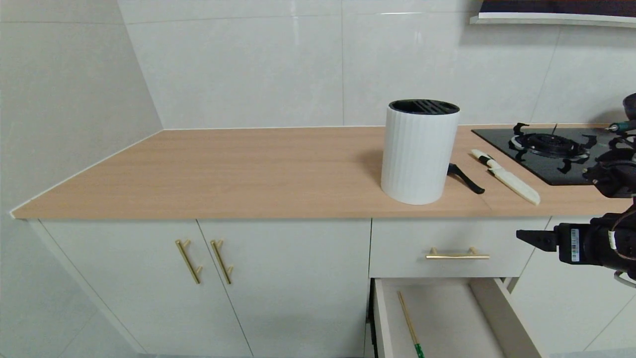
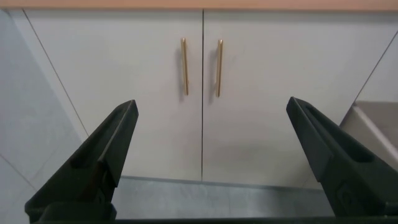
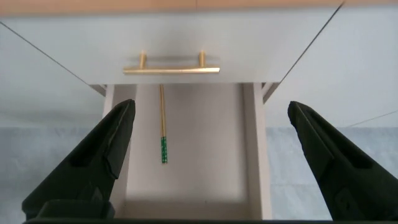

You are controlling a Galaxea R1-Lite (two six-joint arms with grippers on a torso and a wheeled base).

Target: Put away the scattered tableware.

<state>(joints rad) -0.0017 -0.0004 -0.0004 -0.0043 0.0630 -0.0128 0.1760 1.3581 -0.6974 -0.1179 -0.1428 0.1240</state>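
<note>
Head view: on the counter (image 1: 248,169) a white knife (image 1: 507,177) and a black-handled utensil (image 1: 465,178) lie just beside the white ribbed holder (image 1: 420,151), which hides part of the utensil. Below, the open drawer (image 1: 489,308) holds a green-tipped chopstick (image 1: 409,323). The right gripper (image 1: 531,238) hangs in front of the drawers.

Left wrist view: the left gripper (image 2: 211,104) is spread wide and empty, facing the double cabinet doors (image 2: 249,124).

Right wrist view: the right gripper is spread wide over the open drawer, empty and touching nothing.
</note>
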